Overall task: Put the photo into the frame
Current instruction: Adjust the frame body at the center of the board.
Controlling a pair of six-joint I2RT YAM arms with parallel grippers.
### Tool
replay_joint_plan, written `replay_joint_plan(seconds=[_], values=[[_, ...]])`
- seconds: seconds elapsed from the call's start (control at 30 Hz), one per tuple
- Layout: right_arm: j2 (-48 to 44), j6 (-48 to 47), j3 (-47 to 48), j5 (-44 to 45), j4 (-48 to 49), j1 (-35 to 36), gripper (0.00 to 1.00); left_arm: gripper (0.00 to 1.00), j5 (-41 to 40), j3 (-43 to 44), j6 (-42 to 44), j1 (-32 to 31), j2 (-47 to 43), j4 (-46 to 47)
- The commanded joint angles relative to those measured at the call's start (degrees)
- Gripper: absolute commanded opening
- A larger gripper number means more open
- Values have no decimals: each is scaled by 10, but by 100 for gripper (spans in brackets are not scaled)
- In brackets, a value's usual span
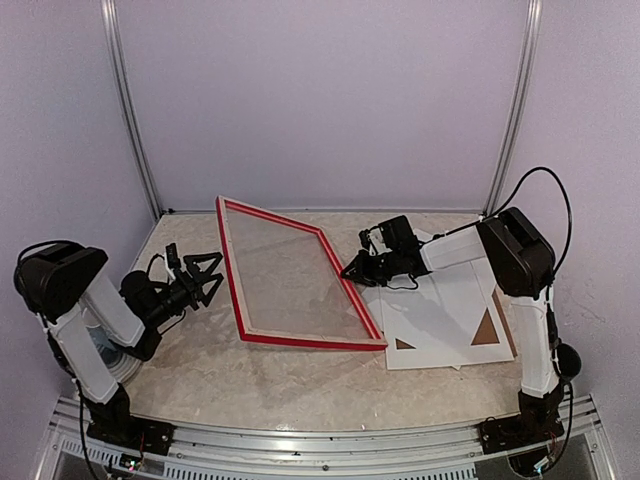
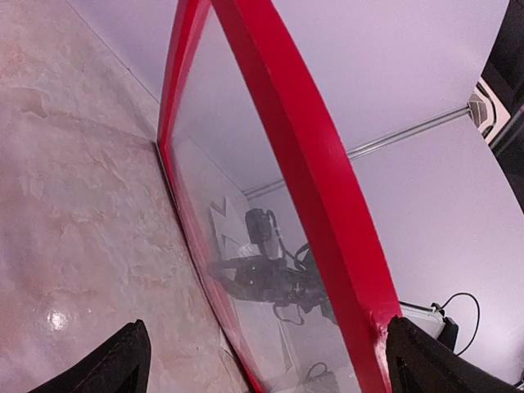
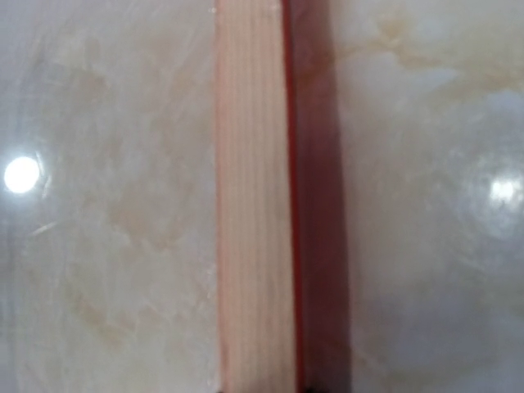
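**Marbled table, lilac walls: red frame at a slant between two arms**

A pale marbled table [image 1: 200, 375] is seen enclosed by plain lilac walls [image 1: 320, 100], with metal posts [image 1: 130, 110] set in the back corners. The frame [image 1: 300, 285] is found in the middle of the table, between the two arms, with its glossy red face turned upward. In the left wrist view it is shown not lying flat. One red rail is seen down on the table, while the nearer rail rises steeply across the picture, and the wall and the other arm are visible through the clear pane.

The left gripper [image 1: 212, 277] is seen spread wide, nothing being clasped. It is pointed at the frame's left rail and lies just beside it. In its own wrist view the two dark fingertips [image 2: 123, 364] are seen far apart at the bottom corners, with the lower end of the near red rail between them.

The right gripper [image 1: 352, 270] is placed at the frame's right rail. In its wrist view a strip of pale wood with a thin red line is shown against the marbled top, and this pincer is clenched on the rail.

White sheets [image 1: 440, 305] are seen overlapped on the right of the table under the right arm, with a brown panel [image 1: 487, 328] showing as small triangles among them. Which sheet is the photo cannot be told.
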Motion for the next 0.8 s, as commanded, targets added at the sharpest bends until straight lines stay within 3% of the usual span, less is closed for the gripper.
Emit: replay_joint_plan(seconds=[0.0,0.2,0.53,0.77], values=[[19,22,-31,-27,-51,-2,0,99,-70,-17,-8,-8,12,103],[7,30,-42,-36,-30,-3,0,98,-90,0,11,-30,45,37],[-22,37,-39,-27,-12,-2,0,79,-62,64,21,-57,112,-34],[-37,40,-34,-25,-7,3,0,76,-53,109,28,-85,158,-60]])
